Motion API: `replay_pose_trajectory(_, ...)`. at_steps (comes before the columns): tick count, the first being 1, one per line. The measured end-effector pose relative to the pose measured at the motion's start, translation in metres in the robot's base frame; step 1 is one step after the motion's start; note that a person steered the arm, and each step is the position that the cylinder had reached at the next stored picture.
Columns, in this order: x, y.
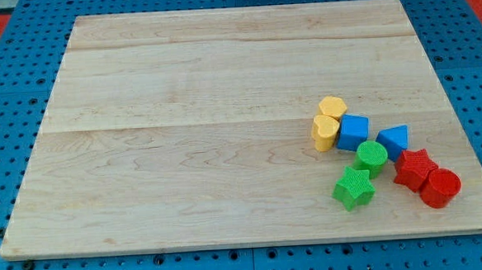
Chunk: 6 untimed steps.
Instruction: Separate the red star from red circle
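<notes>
The red star (414, 169) lies near the board's lower right corner. The red circle (440, 187) touches it on its lower right side. A blue triangle (394, 138) touches the star's upper left. A green circle (372, 157) sits left of the star, with a small gap. My tip just shows at the right edge of the camera view.
A green star (354, 187) lies below the green circle. A blue cube (353, 131), a yellow heart (326, 132) and a yellow block (332, 108) cluster up and left. The wooden board (182, 113) ends just right of and below the red circle, over blue pegboard.
</notes>
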State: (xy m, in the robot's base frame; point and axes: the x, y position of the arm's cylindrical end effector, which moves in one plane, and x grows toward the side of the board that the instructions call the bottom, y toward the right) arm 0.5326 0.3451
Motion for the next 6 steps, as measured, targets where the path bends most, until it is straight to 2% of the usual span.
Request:
replay_pose_trajectory(1,0.046,-0.015)
replay_pose_trajectory(2,0.066,-0.054)
replay_pose_trajectory(4,0.0,-0.157)
replay_pose_trajectory(5,0.009,-0.146)
replay_pose_trajectory(6,0.017,-0.066)
